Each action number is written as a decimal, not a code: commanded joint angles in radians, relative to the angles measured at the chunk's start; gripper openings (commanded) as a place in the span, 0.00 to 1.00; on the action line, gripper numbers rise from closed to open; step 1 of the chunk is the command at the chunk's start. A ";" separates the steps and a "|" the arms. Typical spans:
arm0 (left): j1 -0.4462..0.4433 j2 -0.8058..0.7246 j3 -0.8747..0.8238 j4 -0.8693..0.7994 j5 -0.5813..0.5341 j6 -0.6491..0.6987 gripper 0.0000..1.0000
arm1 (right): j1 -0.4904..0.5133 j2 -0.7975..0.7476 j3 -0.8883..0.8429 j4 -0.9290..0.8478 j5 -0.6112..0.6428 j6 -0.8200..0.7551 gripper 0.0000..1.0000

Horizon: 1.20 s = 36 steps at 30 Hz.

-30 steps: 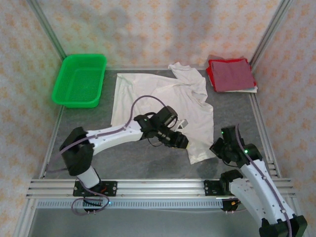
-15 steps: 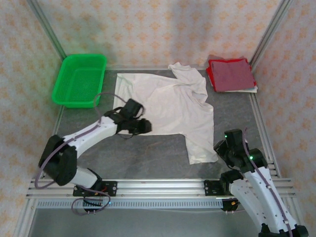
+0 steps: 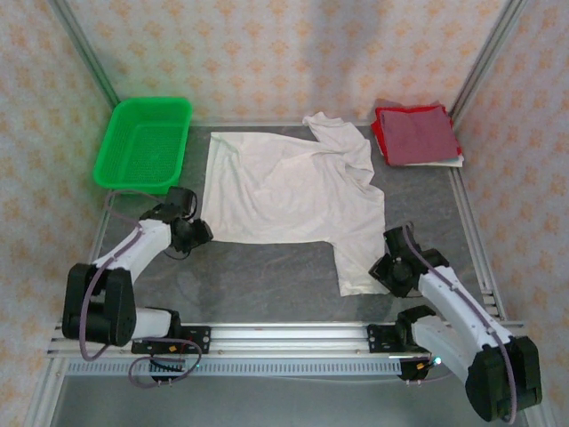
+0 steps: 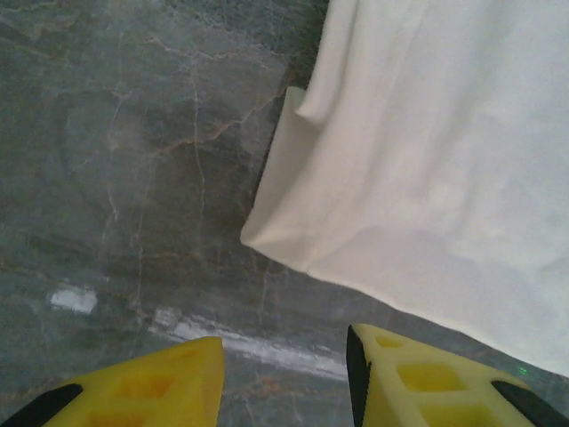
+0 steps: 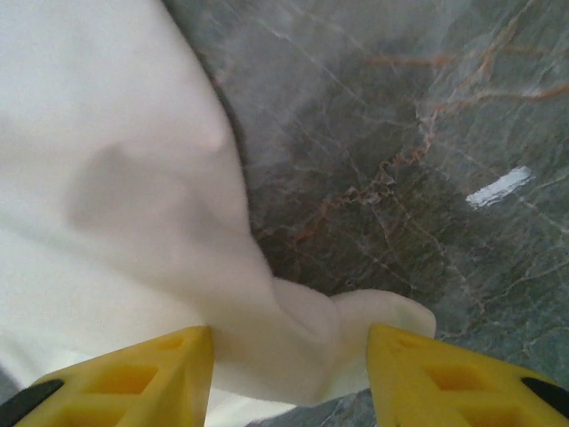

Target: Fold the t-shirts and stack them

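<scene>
**White cloth spread open, dark red cloth folded: table contents as recorded**

1. White t-shirt (image 3: 293,191). It lay opened out and mostly flat across the middle of the grey marbled table (image 3: 267,276), with a plain white face upward. One sleeve was rumpled at the far edge, toward the far right corner. A narrow flap of cloth ran down toward the near right. It was not folded.

2. Dark red t-shirt (image 3: 416,135). It was folded square and lay in the far right corner of the table. It sat just beside the rumpled sleeve of the white t-shirt, well apart from both grippers.

3. Green mesh basket (image 3: 138,185). It stood in the far left corner, near the left edge of the white t-shirt.

4. Left gripper (image 3: 197,233). It was low over bare table, just beside the near left corner of the white t-shirt. In the left wrist view its yellow fingers stood apart with only the table surface between them. The shirt corner, doubled under at its edge, lay ahead of the tips and was not touched.

5. Right gripper (image 3: 384,267). It was at the near right end of the shirt's flap. In the right wrist view its yellow fingers stood apart, one to each side of the hem corner. That corner lay curled on the table between them, and the jaws had not closed on it. Whether a finger brushed the cloth could not be told.
</scene>
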 commanded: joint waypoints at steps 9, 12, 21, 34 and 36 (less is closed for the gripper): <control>0.058 0.220 0.099 0.133 0.029 0.070 0.43 | -0.001 -0.024 0.012 -0.033 0.025 0.006 0.51; 0.058 0.266 0.105 0.174 0.063 0.063 0.41 | 0.000 -0.015 0.015 -0.024 0.028 0.000 0.54; 0.056 0.225 0.095 0.140 0.056 0.049 0.03 | 0.000 0.045 0.041 -0.015 -0.032 -0.014 0.26; 0.077 0.068 0.044 0.034 -0.011 0.006 0.00 | -0.009 -0.066 0.150 -0.186 -0.018 0.042 0.00; 0.079 0.042 0.027 0.025 -0.012 0.002 0.00 | -0.010 -0.089 0.161 -0.189 -0.035 0.057 0.00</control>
